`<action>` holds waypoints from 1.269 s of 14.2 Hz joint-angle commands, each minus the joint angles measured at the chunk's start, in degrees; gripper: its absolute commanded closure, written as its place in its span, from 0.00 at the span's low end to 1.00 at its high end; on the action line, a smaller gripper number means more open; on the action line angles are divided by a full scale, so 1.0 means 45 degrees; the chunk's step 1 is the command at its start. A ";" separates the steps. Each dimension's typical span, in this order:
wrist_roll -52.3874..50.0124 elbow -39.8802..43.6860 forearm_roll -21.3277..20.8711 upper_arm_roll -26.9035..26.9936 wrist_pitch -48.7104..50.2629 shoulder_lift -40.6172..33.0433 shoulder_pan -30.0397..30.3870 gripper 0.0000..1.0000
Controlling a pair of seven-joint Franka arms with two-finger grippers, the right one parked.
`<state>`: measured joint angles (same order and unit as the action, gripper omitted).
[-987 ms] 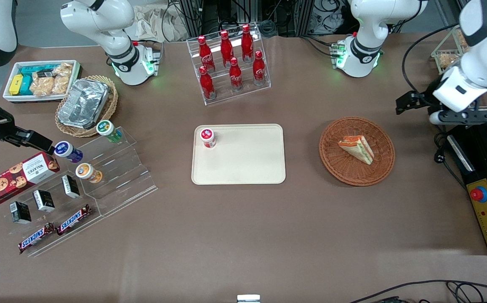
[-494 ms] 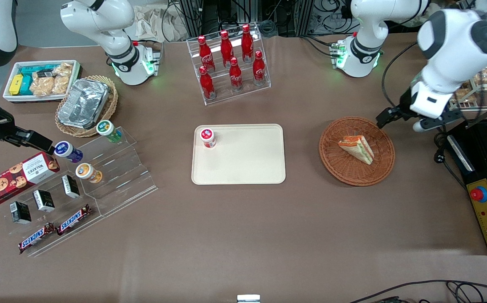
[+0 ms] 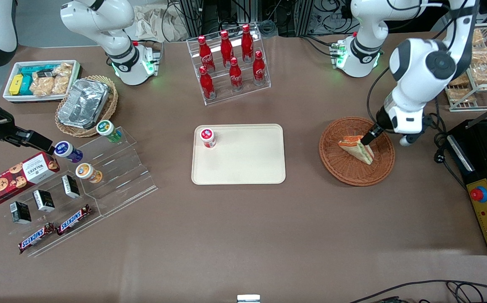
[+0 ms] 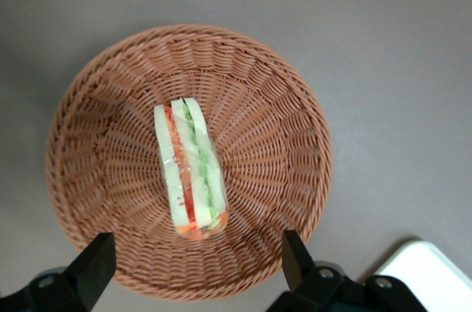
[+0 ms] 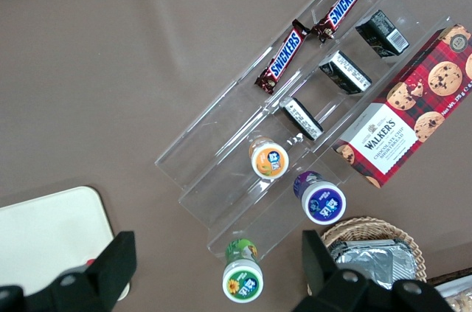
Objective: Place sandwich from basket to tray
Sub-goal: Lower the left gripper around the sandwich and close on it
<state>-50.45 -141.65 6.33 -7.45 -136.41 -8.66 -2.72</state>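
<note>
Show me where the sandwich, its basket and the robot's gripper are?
sandwich (image 4: 190, 170): left wrist view, middle of its filling edge.
basket (image 4: 284, 142): left wrist view, bare woven wall.
gripper (image 4: 195, 264): left wrist view, midway between its open fingertips, above the basket.

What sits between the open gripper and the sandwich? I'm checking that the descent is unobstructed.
Nothing: in the left wrist view the gripper, fingers apart, hangs above the sandwich in the basket.

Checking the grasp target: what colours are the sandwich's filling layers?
Red-orange and green between white bread, on the sandwich under the open gripper; clearest in the left wrist view.
</note>
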 commanded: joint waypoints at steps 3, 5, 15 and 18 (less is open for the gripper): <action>-0.1462 -0.0764 -0.0369 -0.0258 -0.1519 0.1026 -0.0079 0.00; -0.2048 -0.1002 -0.0955 -0.0258 -0.1718 0.1123 -0.0079 0.01; -0.3984 -0.0846 -0.2637 -0.0297 -0.2500 0.2354 -0.0079 0.04; -0.4277 -0.0807 -0.2637 -0.0394 -0.2481 0.2470 -0.0079 0.20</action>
<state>-66.94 -145.65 -3.93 -8.88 -146.85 1.82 -2.75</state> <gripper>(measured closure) 0.088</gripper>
